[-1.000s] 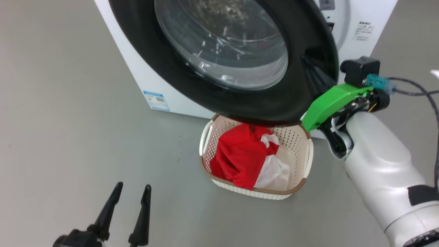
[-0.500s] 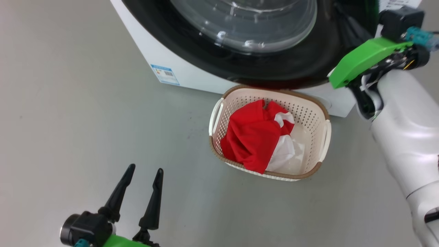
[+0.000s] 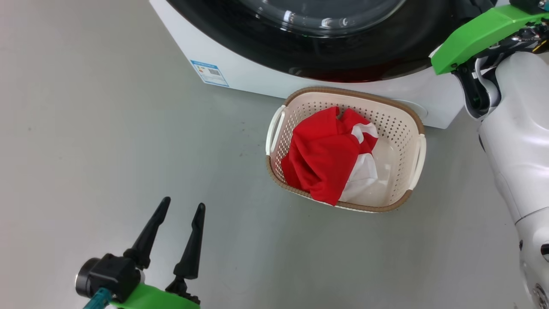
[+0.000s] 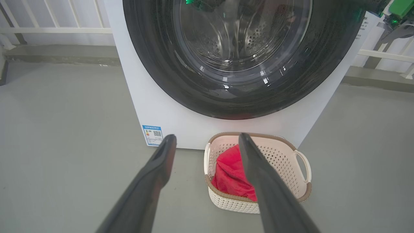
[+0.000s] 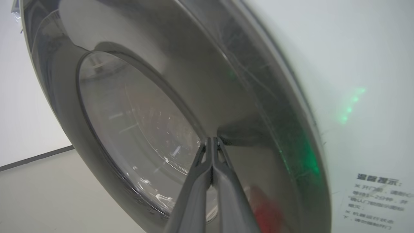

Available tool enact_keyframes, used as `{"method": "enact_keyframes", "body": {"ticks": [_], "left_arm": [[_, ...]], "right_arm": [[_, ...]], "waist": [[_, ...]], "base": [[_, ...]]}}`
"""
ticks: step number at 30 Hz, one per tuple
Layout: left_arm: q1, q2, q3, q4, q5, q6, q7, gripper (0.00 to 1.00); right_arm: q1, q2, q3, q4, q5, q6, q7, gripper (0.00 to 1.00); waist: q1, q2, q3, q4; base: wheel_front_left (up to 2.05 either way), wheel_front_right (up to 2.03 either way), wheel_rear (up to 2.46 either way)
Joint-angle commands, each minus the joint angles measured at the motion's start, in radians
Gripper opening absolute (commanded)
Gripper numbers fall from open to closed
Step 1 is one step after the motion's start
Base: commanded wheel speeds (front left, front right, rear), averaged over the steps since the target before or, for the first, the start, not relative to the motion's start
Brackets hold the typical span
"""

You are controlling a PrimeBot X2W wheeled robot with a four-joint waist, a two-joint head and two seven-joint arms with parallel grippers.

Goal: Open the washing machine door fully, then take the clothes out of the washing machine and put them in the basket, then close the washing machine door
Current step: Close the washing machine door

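The door (image 3: 266,38) has swung in against the machine (image 3: 240,75) under my closed right claw (image 5: 212,139); the clothes (image 3: 321,159) lie in the basket (image 3: 356,92), the left claw (image 3: 182,204) is idle and wide, so only latching remains, I judge.

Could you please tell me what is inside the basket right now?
The basket holds the clothes, a crumpled red bundle with white parts. Anything beneath them is covered and cannot be seen.

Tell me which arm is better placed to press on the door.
Right, probably. The right end effector, shut, has its tips at the black rim of the door; the left end effector hangs open over the floor, left of the basket, apart from the door.
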State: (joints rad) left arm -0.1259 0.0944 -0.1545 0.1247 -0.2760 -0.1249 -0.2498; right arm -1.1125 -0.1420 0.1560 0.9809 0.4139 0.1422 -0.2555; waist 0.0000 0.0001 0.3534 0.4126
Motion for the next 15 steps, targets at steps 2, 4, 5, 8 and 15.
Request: {"method": "enact_keyframes", "body": {"ticks": [2, 4, 5, 8, 15], "left_arm": [[-0.024, 0.03, 0.04, -0.01, -0.005, -0.006, -0.012, 1.0], [-0.026, 0.03, 0.039, -0.008, -0.003, -0.006, -0.012, 1.0], [-0.029, 0.03, 0.038, -0.006, -0.002, -0.006, -0.012, 1.0], [-0.034, 0.03, 0.037, -0.004, -0.004, -0.006, -0.012, 1.0], [-0.029, 0.017, 0.058, -0.008, -0.117, -0.006, -0.012, 1.0]], "right_arm": [[-0.047, 0.005, -0.029, -0.021, -0.017, -0.011, -0.006, 0.0], [-0.047, 0.008, -0.033, -0.02, -0.022, -0.011, -0.006, 0.0], [-0.046, 0.011, -0.035, -0.019, -0.026, -0.011, -0.006, 0.0], [-0.042, 0.018, -0.04, -0.017, -0.033, -0.011, -0.006, 0.0], [0.013, 0.043, -0.037, -0.071, -0.017, -0.011, -0.006, 1.0]], "waist": [[0.0, -0.0001, -0.003, -0.012], [0.0, -0.0001, -0.004, -0.015], [0.0, -0.0001, -0.005, -0.017], [0.0, -0.0001, -0.01, -0.022], [0.0, -0.0001, -0.031, -0.063]], "base": [[0.0, 0.0, 0.0], [0.0, 0.0, 0.0], [0.0, 0.0, 0.0], [0.0, 0.0, 0.0], [0.0, 0.0, 0.0]]}}
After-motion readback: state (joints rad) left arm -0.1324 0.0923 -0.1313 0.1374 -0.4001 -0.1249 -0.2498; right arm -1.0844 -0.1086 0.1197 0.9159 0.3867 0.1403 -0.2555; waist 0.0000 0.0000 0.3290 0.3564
